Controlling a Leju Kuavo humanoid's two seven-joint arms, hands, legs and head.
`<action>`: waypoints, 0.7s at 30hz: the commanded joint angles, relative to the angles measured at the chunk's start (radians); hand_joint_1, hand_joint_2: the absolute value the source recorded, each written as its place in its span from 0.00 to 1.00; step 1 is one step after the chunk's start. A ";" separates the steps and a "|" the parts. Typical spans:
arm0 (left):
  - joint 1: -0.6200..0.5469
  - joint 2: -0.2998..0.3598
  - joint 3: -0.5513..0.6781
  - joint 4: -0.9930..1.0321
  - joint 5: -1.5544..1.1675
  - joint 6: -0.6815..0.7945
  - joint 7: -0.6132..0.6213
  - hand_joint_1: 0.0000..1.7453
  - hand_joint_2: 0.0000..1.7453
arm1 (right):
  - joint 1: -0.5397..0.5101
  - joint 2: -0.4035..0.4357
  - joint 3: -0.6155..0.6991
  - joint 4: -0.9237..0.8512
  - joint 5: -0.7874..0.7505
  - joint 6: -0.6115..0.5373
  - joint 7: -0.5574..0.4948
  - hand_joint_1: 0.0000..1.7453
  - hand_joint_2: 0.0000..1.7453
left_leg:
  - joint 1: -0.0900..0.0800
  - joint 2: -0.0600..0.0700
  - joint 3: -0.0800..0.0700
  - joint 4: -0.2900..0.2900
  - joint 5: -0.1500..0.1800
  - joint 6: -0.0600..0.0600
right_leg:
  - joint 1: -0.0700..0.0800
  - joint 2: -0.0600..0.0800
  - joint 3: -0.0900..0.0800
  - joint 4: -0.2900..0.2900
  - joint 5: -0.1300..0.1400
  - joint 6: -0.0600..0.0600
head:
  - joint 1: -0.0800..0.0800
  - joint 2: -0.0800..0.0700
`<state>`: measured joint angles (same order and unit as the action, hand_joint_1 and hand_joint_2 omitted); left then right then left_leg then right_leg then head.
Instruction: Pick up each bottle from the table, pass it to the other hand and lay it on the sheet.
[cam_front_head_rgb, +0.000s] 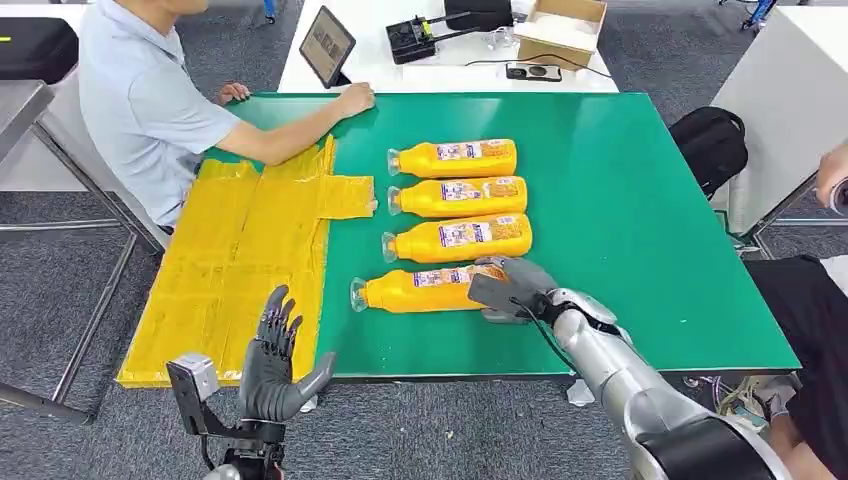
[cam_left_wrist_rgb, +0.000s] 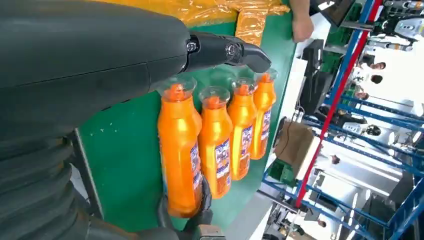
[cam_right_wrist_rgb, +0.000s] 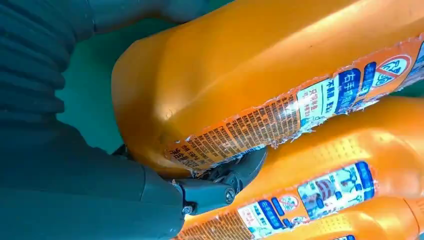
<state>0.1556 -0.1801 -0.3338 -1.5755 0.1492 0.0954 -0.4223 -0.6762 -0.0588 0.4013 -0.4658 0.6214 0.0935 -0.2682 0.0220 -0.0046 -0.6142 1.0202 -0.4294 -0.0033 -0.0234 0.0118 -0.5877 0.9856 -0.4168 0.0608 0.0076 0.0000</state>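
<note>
Head view: four orange bottles lying side by side on green table (cam_front_head_rgb: 640, 200), caps toward yellow sheet (cam_front_head_rgb: 240, 260). Right hand (cam_front_head_rgb: 512, 288) wrapped over base of nearest bottle (cam_front_head_rgb: 420, 290). Left hand (cam_front_head_rgb: 275, 360) raised off table edge, fingers spread, holding nothing.

Left wrist view: left hand (cam_left_wrist_rgb: 220, 50) to the left of bottle row, fingers extended.

Right wrist view: fingers (cam_right_wrist_rgb: 235, 175) tucked between nearest bottle (cam_right_wrist_rgb: 250, 80) and next bottle (cam_right_wrist_rgb: 340, 175), gripping the former.
</note>
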 joint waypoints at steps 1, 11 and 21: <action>-0.044 -0.004 0.018 0.080 -0.024 0.057 -0.061 0.00 1.00 | 0.041 -0.023 0.017 0.080 -0.081 0.034 -0.092 1.00 1.00 | 0.000 -0.003 0.004 -0.002 0.000 0.001 | 0.001 -0.005 0.006 -0.003 -0.001 -0.003 | 0.000 0.000; -0.010 -0.019 0.058 0.026 0.000 0.171 -0.134 0.00 1.00 | 0.195 0.028 -0.123 -0.136 -0.267 -0.080 -0.256 1.00 1.00 | 0.000 0.000 0.003 -0.001 -0.001 0.001 | 0.001 -0.001 0.004 -0.001 -0.001 -0.003 | 0.000 0.000; 0.021 -0.023 0.061 0.010 0.038 0.213 -0.148 0.00 1.00 | 0.318 0.073 -0.222 -0.331 -0.343 -0.173 -0.316 1.00 1.00 | 0.000 0.000 -0.001 -0.001 -0.001 0.001 | 0.000 -0.001 0.001 0.000 -0.001 -0.001 | 0.000 0.000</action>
<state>0.1664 -0.1995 -0.2968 -1.5782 0.1526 0.2941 -0.5707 -0.4384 -0.0309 0.2850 -0.6435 0.3125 -0.0381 -0.5554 0.0219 -0.0053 -0.6167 1.0202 -0.4296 -0.0033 -0.0235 0.0114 -0.5883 0.9858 -0.4173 0.0615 0.0076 0.0000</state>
